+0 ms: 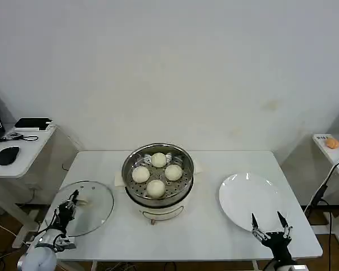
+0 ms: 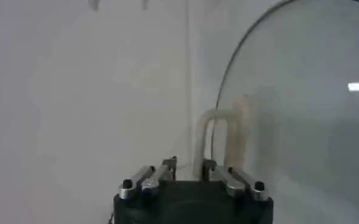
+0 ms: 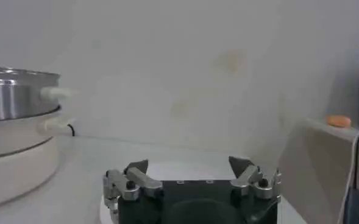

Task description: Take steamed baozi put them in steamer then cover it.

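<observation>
Head view: four steamed baozi [image 1: 157, 174] sit in the steamer [image 1: 157, 172]. The left gripper [image 1: 69, 205] is over the glass lid [image 1: 86, 206]; the right gripper [image 1: 270, 223] is spread empty by the white plate [image 1: 250, 200].

Left wrist view: the left gripper [image 2: 189, 165] is shut, and whether it pinches the lid's handle [image 2: 223, 139] cannot be told.

Right wrist view: fingers [image 3: 136, 167] wide apart, holding nothing.

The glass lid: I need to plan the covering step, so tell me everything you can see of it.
The glass lid is a round, clear disc with a thin metal-looking rim, lying flat on the white table at its left end, apart from the steamer. A pale, arch-shaped handle stands up from its middle. The left gripper hangs right over that handle, its fingers shut; whether they touch it cannot be told. The lid is not yet on the steamer.
</observation>
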Motion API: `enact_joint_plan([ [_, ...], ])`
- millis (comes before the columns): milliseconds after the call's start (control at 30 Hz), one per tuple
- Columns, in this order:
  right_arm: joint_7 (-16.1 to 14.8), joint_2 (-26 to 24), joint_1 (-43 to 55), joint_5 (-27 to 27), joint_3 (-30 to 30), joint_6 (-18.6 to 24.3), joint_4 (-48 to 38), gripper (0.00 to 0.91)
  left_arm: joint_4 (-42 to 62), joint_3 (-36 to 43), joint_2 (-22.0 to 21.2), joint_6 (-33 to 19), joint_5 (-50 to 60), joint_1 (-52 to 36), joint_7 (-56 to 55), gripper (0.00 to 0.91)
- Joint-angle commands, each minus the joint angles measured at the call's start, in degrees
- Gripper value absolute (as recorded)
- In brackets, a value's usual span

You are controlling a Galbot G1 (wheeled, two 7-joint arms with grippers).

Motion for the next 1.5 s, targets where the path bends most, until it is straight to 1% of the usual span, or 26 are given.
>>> enact_joint_plan([
  [33, 0.0, -0.1, 0.0, -0.3, -0.3, 0.1, 0.0, 0.907, -4.8, -2.0, -0.3, 0.4, -3.3, 0.9, -4.4, 0.000],
  [100, 0.0, -0.1, 0.1, -0.4, -0.4, 0.1, 0.0, 0.907, -7.4, -2.7, -0.4, 3.0, -4.2, 1.1, -4.5, 0.000],
  [167, 0.0, -0.2, 0.2, -0.6, -0.5, 0.2, -0.1, 0.907, -10.5, -3.8, -0.7, 8.0, -5.4, 1.5, -4.3, 0.000],
  [267, -0.1, -0.3, 0.2, -0.7, -0.8, 0.3, -0.4, 0.907, -13.8, -5.0, -0.7, 13.0, -5.1, 1.3, -3.0, 0.000],
  [367, -0.1, -0.3, 0.2, -0.9, -1.0, 0.4, -0.5, 0.907, -16.7, -5.9, -0.4, 15.3, -3.8, 0.5, -1.0, 0.000],
  [533, -0.3, -0.6, 0.1, -1.3, -1.4, 0.4, -0.3, 0.907, -20.7, -5.5, 1.3, 17.0, -3.0, -0.4, 3.5, 0.000],
  [667, -0.3, -0.6, -0.1, -2.2, -2.0, 0.5, -0.2, 0.907, -25.5, -1.7, 3.6, 19.1, -2.7, -1.1, 7.2, 0.000],
  [700, -0.3, -0.6, -0.1, -2.5, -2.1, 0.5, -0.2, 0.907, -26.4, -0.5, 4.0, 19.6, -1.2, -1.4, 7.6, 0.000],
  [800, -0.3, -0.2, -0.4, -3.7, -2.7, 0.7, 0.0, 0.907, -29.0, 3.8, 5.0, 21.8, 1.6, -2.4, 10.6, 0.000],
  [900, -0.3, 0.0, -0.7, -5.1, -3.2, 1.0, 0.2, 0.907, -30.7, 9.0, 5.1, 24.0, 4.0, -4.6, 13.5, 0.000],
  [1067, -0.5, 0.3, -1.2, -7.1, -3.1, 1.6, 0.6, 0.907, -33.1, 16.6, 2.8, 28.2, 6.4, -8.2, 18.9, 0.000],
  [1200, -0.6, 0.0, -1.4, -7.6, -3.2, 1.6, 0.9, 0.907, -32.6, 20.1, -1.2, 31.4, 8.6, -11.3, 24.6, 0.000],
  [1333, -0.5, 0.3, -1.8, -8.4, -3.4, 1.9, 0.6, 0.907, -30.3, 21.0, -5.5, 34.2, 8.1, -13.8, 27.5, 0.000],
  [1500, -0.4, 0.8, -1.8, -9.3, -4.0, 2.0, 0.1, 0.907, -28.7, 21.4, -10.3, 35.2, 9.2, -15.5, 28.6, 0.000],
])
